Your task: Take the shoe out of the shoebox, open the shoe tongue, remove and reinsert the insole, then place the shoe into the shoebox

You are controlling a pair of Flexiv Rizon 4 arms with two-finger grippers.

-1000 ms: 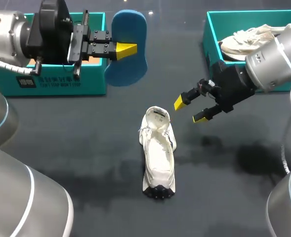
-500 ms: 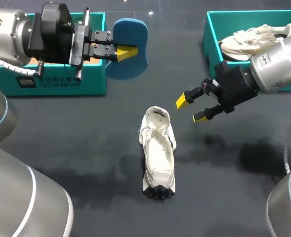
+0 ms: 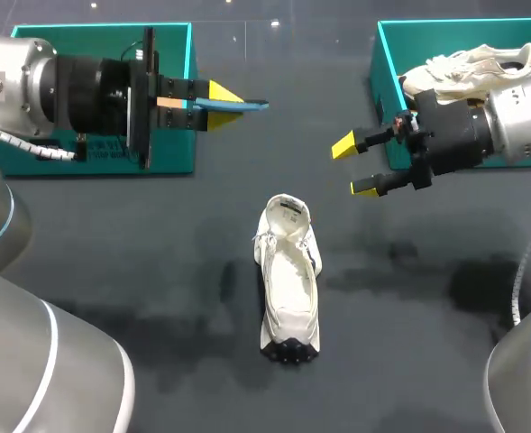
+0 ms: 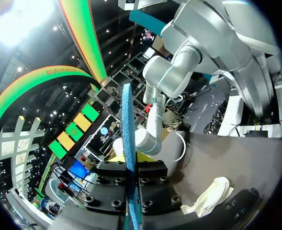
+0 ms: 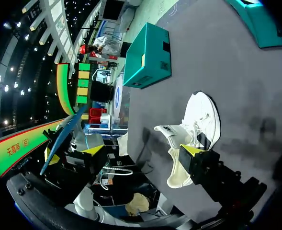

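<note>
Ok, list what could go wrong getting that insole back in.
The insole is gripped near the middle of its length by the left end effector, so a free end may flex and miss the shoe opening.
Nothing holds the shoe: the right end effector is open and apart from it, so pushing may slide it.

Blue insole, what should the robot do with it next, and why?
Probably carry the blue insole over above the white shoe. The left jaws are shut on it near the left teal box, away from the shoe, whose tongue lies open.
</note>
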